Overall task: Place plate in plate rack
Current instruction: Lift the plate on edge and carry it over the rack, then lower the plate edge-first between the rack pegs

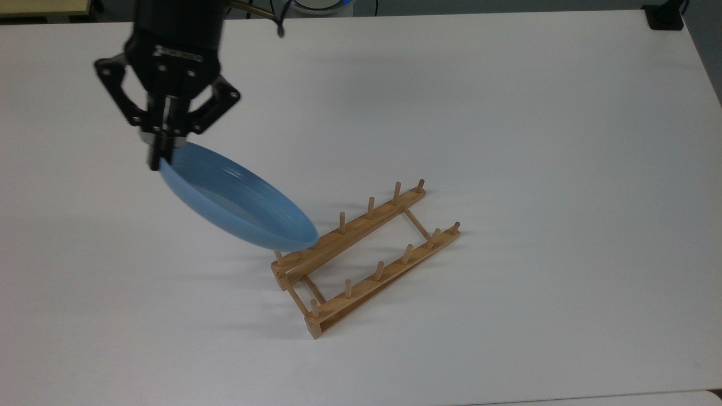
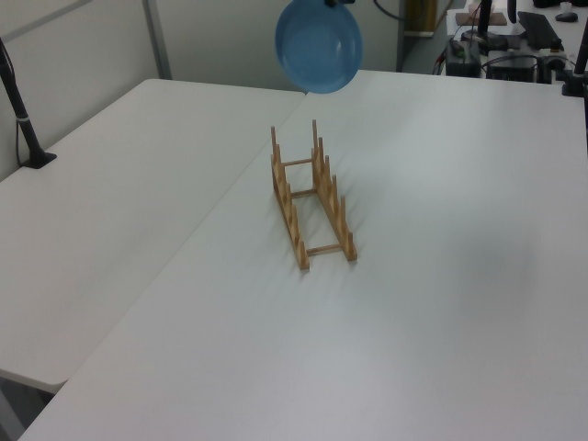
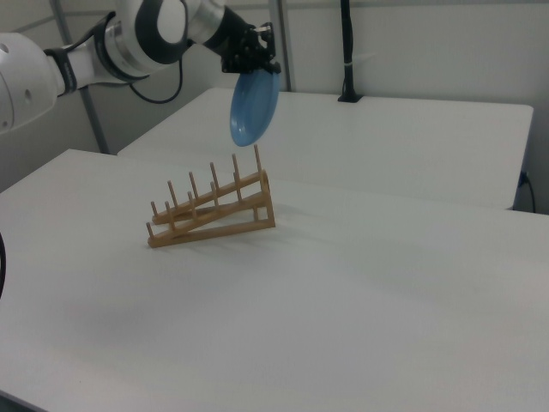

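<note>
Count: 1 plate (image 1: 237, 210), 1 plate rack (image 1: 361, 256) with 2 rails, 6 pegs each, 12 total; 1 gripper (image 1: 161, 151); 2 white tables (image 2: 119, 184).
</note>
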Action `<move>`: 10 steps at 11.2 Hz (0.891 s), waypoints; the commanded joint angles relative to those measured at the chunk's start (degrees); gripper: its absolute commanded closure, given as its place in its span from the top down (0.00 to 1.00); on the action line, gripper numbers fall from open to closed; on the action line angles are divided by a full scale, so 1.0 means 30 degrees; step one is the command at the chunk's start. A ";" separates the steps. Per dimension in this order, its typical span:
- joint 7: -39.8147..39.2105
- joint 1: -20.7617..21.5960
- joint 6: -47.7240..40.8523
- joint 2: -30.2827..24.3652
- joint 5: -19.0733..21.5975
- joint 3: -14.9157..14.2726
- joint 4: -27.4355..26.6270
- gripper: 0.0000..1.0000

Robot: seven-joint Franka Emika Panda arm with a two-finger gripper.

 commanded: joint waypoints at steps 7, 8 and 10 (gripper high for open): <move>0.4803 0.3669 -0.0375 0.1154 -0.7817 -0.0252 -0.1408 0.02; 0.5504 0.3671 -0.0375 0.1711 -0.9013 -0.0252 -0.1350 0.02; 0.7029 0.3671 -0.0375 0.2068 -1.1126 -0.0252 -0.1291 0.02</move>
